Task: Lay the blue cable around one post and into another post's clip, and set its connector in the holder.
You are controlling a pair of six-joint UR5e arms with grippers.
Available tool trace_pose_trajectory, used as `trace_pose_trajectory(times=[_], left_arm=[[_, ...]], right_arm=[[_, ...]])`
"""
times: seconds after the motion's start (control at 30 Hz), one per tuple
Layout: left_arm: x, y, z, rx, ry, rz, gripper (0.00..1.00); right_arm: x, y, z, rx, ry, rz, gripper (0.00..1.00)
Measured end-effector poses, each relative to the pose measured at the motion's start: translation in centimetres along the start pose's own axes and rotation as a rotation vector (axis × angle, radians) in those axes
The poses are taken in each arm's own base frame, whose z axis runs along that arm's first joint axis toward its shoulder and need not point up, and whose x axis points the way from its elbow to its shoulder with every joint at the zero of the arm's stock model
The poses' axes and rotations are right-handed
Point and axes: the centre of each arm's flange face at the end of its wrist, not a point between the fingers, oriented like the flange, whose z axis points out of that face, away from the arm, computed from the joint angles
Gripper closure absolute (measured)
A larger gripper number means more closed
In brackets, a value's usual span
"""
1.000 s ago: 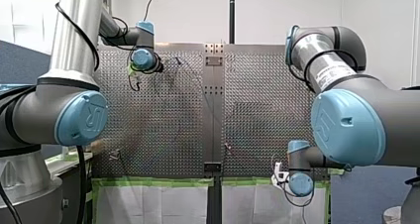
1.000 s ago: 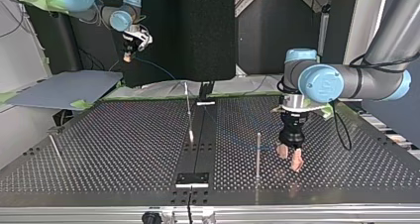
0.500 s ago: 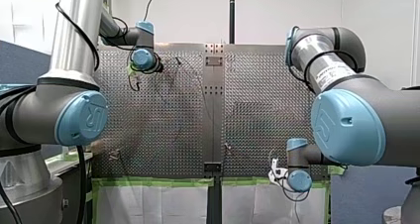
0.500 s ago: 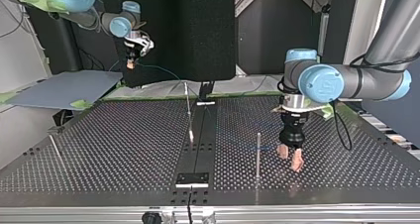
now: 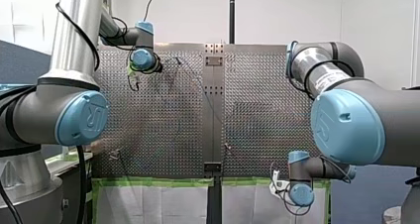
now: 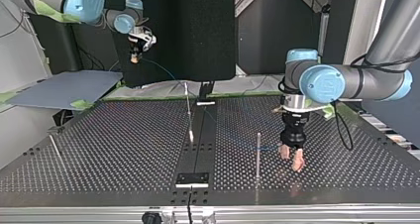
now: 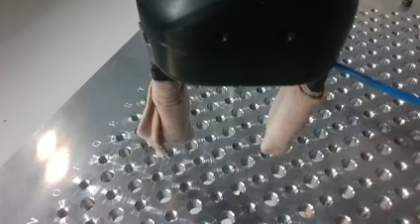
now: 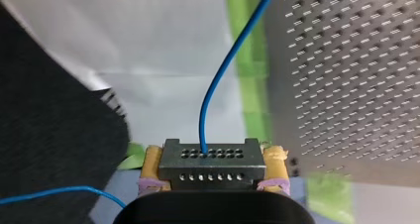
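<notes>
Pinching connector (image 8: pixel 210 157), my right hand (image 6: pixel 133 58) hangs aloft; my left hand (image 7: pixel 218 147), spread, near post (image 6: pixel 258 154).

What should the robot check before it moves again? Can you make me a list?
1. Connector held firmly: ok. The connector is clamped in my right gripper.
2. Cable joined to the connector: ok. The blue cable comes out of one of its holes.
3. Other gripper free to help: ok. My left gripper is open and empty, low over the table.
4. Cable around a post: cannot tell. The cable is too faint near the post.
5. Connector set down: not ok. It hangs in the air beyond the table's edge.
</notes>
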Motion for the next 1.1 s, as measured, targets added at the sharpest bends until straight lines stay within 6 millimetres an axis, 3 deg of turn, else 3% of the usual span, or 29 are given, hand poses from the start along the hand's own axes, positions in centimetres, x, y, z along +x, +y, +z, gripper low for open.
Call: trace_pose_trajectory(times=[0.23, 0.5, 0.7, 1.1], left_arm=[[0.0, 0.0, 0.0, 0.000, 0.000, -0.001, 0.00], [0.0, 0.0, 0.0, -0.001, 0.001, -0.001, 0.00], [0.0, 0.1, 0.0, 0.000, 0.001, -0.003, 0.00], [0.0, 0.0, 0.0, 0.000, 0.001, -0.004, 0.00]], right_arm=[[-3.0, 1.2, -0.1, -0.026, -0.038, 0.005, 0.86], [-3.2, 2.1, 0.4, -0.056, -0.036, 0.008, 0.84], [-1.0, 2.5, 1.3, -0.079, -0.001, 0.018, 0.84], [5.6, 2.0, 2.2, -0.085, 0.051, 0.040, 0.82]])
